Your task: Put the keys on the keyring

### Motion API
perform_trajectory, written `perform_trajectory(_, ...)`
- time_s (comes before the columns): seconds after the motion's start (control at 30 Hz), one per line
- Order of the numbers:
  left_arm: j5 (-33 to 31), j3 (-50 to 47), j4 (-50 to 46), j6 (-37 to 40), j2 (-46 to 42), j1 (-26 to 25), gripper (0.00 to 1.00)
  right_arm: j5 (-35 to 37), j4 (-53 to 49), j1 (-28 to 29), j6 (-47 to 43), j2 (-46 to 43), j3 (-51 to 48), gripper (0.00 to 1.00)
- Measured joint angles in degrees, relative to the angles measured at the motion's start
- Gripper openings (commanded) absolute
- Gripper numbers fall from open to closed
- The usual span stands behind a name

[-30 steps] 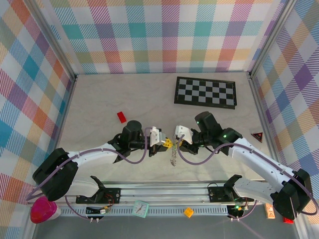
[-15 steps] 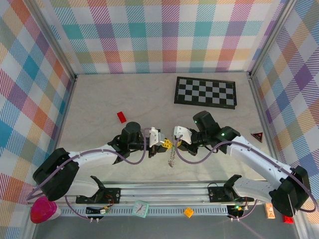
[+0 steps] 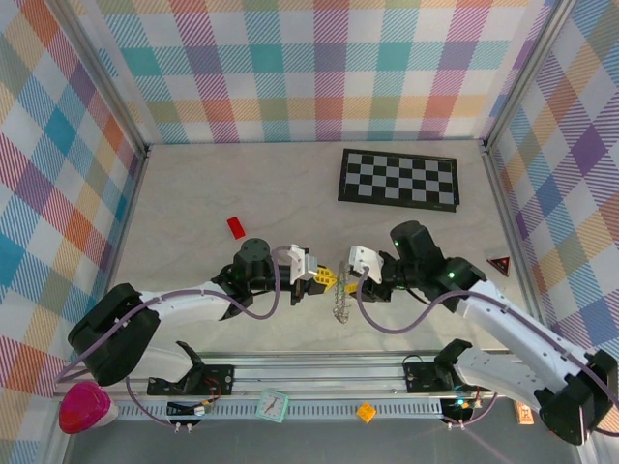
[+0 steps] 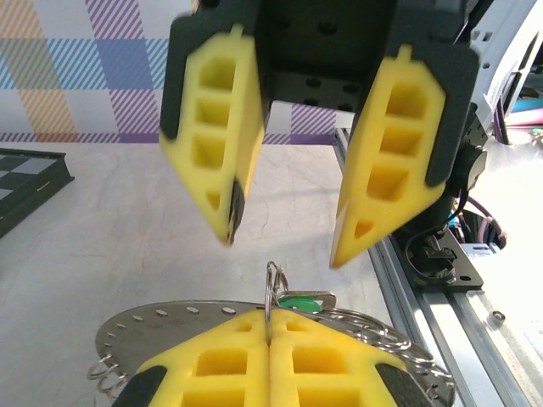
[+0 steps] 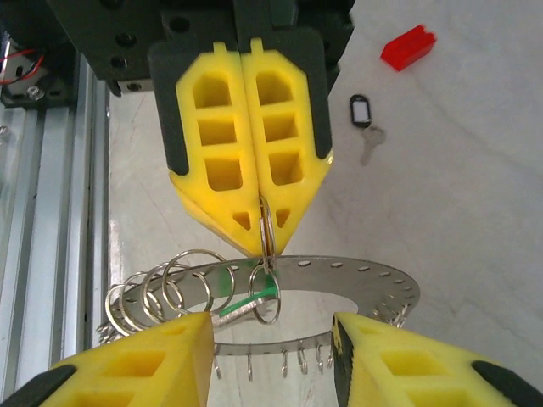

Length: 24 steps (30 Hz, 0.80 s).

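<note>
My left gripper [image 4: 270, 320] is shut on a small split ring [image 4: 272, 284] of the keyring [image 4: 165, 320], a flat perforated metal ring with several loose rings, which hangs from it above the table [image 3: 338, 302]. The green-headed key [image 5: 244, 303] dangles from a small ring just under the left gripper [image 5: 264, 242]. My right gripper [image 5: 271, 343] stands open, both fingers short of the keyring [image 5: 361, 275], gripping nothing; it faces the left gripper [image 3: 323, 280] from the right [image 3: 351, 281]. The black-headed key [image 5: 362, 119] lies on the table behind the left arm.
A small red block [image 3: 236, 227] lies behind the left arm, close to the black-headed key. A chessboard [image 3: 398, 178] sits at the back right. A red triangle [image 3: 499, 264] rests by the right wall. The metal rail [image 3: 319, 372] runs along the near edge.
My right gripper has opened and drawn back a little to the right, letting go at the ring. The left gripper stays shut on the split ring, and the keyring still hangs between them.
</note>
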Motion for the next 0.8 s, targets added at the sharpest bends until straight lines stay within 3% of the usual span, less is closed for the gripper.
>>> perform_trajectory(0.43,-0.2,0.0,1.5,-1.4,0.8,0.0,0.0,-5.7,4.2,0.0,4.6,-0.4,-1.6,0.39)
perform_trajectory(0.8,0.5,0.0,1.7,-1.6,0.8,0.0,0.0,-6.3,6.0,-0.1,4.7,3.2,-1.5,0.25)
